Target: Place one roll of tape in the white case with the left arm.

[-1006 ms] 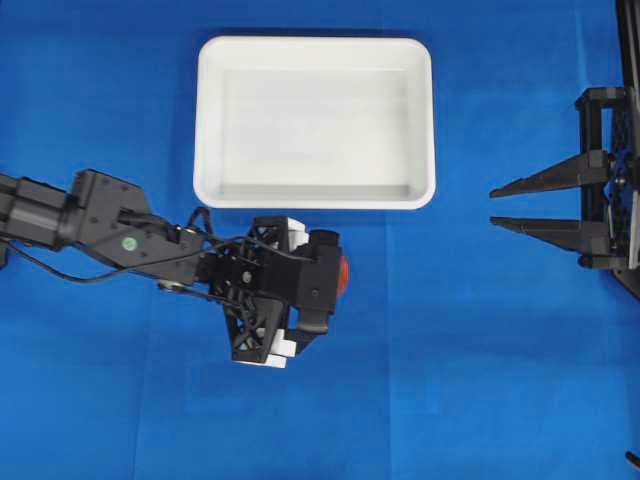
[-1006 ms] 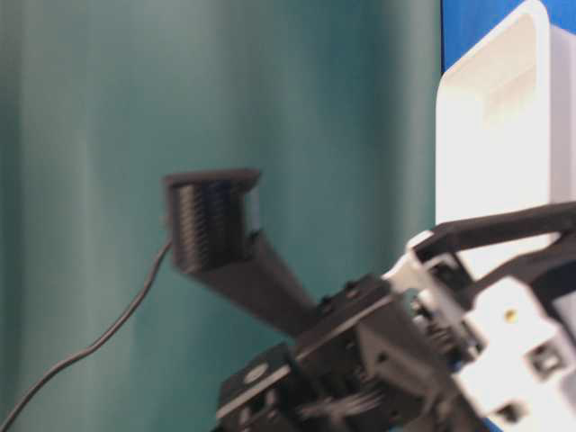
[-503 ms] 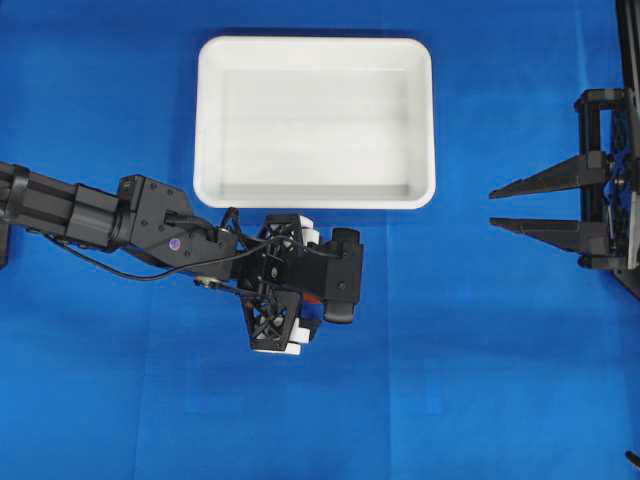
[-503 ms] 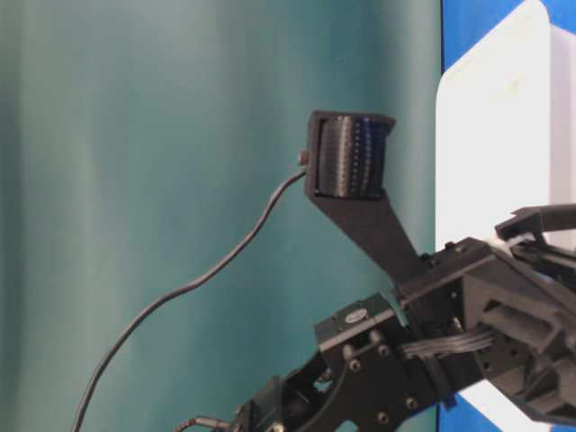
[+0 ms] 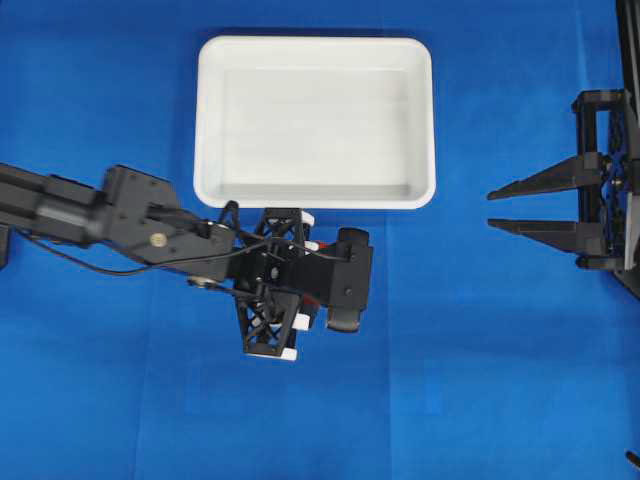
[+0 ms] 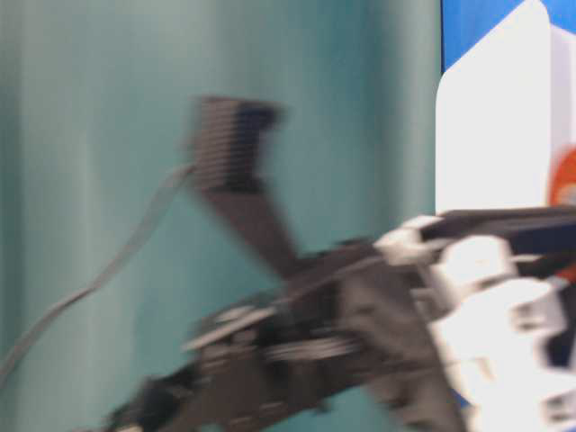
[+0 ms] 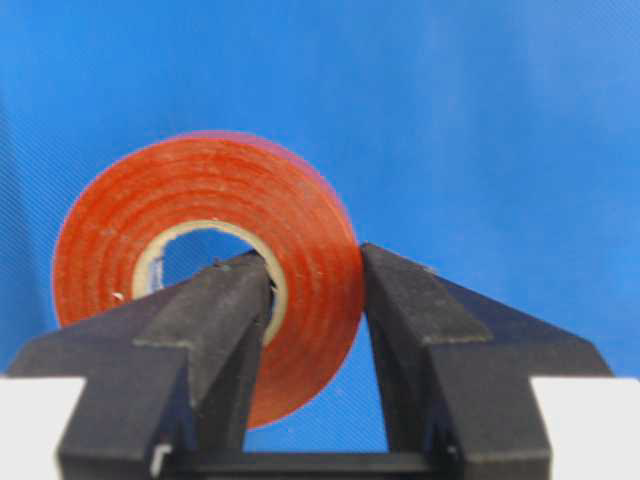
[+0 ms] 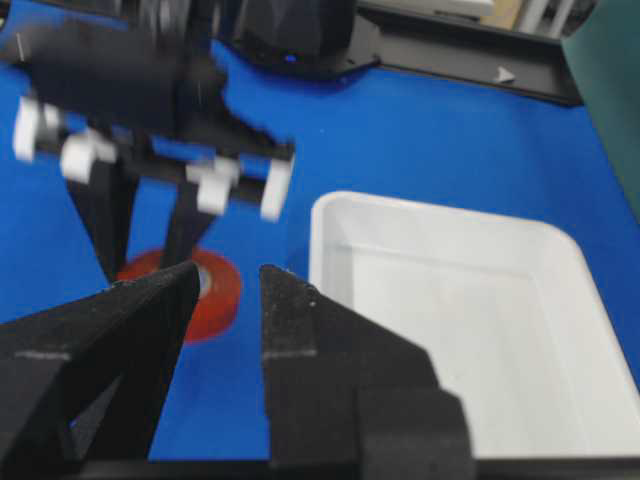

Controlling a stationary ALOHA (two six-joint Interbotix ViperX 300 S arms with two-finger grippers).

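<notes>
The left gripper (image 7: 312, 300) pinched the roll of tape (image 7: 205, 262) through its core, the white case (image 5: 314, 50) just beyond stood unfilled, so carrying and placing remained.

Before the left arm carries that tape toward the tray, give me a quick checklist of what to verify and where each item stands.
1. Left claw straddles the tape roll, one finger through the core and one outside the ring: ok.
2. Grip tight enough to carry: cannot tell; the fingers look against the ring wall, but firmness does not show.
3. Tape off the blue table: ok; in the right wrist view it hangs tilted from the fingers, off the cloth.
4. White tray holds nothing: ok.
5. Right claw parked away from the tray: ok.
</notes>
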